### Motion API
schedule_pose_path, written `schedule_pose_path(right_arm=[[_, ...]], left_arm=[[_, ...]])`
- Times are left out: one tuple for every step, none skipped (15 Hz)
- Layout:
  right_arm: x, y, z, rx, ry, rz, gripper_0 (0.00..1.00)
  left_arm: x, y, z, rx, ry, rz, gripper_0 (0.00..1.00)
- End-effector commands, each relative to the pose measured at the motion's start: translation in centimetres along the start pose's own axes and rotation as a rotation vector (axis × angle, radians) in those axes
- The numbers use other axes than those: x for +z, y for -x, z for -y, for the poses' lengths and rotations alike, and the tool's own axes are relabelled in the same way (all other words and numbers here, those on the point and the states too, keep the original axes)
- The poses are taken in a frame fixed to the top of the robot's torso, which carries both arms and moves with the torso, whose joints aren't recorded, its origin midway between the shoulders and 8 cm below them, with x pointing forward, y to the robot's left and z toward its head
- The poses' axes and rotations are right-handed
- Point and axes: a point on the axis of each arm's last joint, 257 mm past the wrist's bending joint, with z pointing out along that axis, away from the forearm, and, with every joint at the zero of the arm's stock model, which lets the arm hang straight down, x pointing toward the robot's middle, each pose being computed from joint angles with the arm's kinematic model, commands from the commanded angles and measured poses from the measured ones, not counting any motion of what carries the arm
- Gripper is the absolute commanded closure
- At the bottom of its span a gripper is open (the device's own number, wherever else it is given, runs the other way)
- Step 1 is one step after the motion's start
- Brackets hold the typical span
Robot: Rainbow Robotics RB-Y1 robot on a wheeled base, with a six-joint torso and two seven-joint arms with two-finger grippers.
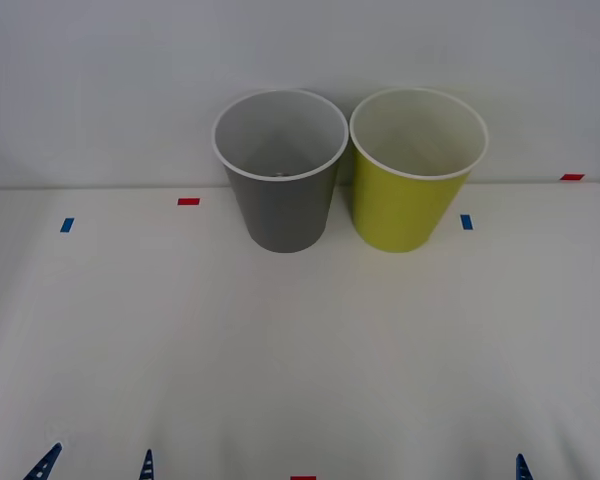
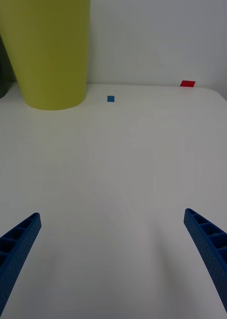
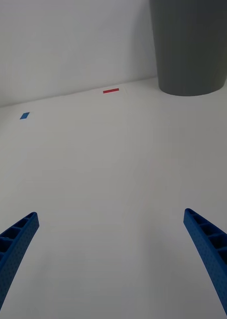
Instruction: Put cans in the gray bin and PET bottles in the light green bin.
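Observation:
The gray bin (image 1: 283, 190) stands upright at the back middle of the white table, and its base shows in the left wrist view (image 3: 193, 50). The light green bin (image 1: 410, 195) stands right beside it, also seen close up from the right wrist (image 2: 51, 55). No cans or PET bottles are in view. My left gripper (image 1: 94, 466) sits at the table's near edge on the left, open with nothing between its fingers (image 3: 110, 214). On the right of that edge, my right gripper (image 1: 570, 466) is open and holds nothing (image 2: 112, 214).
Small red (image 1: 188, 201) and blue (image 1: 67, 225) tape marks dot the white table (image 1: 300, 350). A pale wall rises just behind the bins. Open tabletop lies between both grippers and the bins.

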Motion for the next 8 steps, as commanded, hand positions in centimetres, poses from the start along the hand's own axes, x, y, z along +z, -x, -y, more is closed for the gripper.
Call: schedule_pose_path(right_arm=[[0.0,0.0,0.0,0.0,0.0,0.0,0.0],[0.0,0.0,0.0,0.0,0.0,0.0,0.0],[0.0,0.0,0.0,0.0,0.0,0.0,0.0],[0.0,0.0,0.0,0.0,0.0,0.0,0.0],[0.0,0.0,0.0,0.0,0.0,0.0,0.0],[0.0,0.0,0.0,0.0,0.0,0.0,0.0],[0.0,0.0,0.0,0.0,0.0,0.0,0.0],[0.0,0.0,0.0,0.0,0.0,0.0,0.0]], left_arm=[[-0.48,-0.43,0.11,-0.002,0.001,-0.015,0.0],[-0.48,-0.43,0.11,-0.002,0.001,-0.015,0.0],[-0.48,-0.43,0.11,-0.002,0.001,-0.015,0.0],[-0.48,-0.43,0.11,-0.002,0.001,-0.015,0.0],[-0.48,-0.43,0.11,-0.002,0.001,-0.015,0.0],[-0.48,-0.43,0.11,-0.002,0.001,-0.015,0.0],[-0.48,-0.43,0.11,-0.002,0.001,-0.015,0.0],[-0.48,-0.43,0.11,-0.002,0.001,-0.015,0.0]])
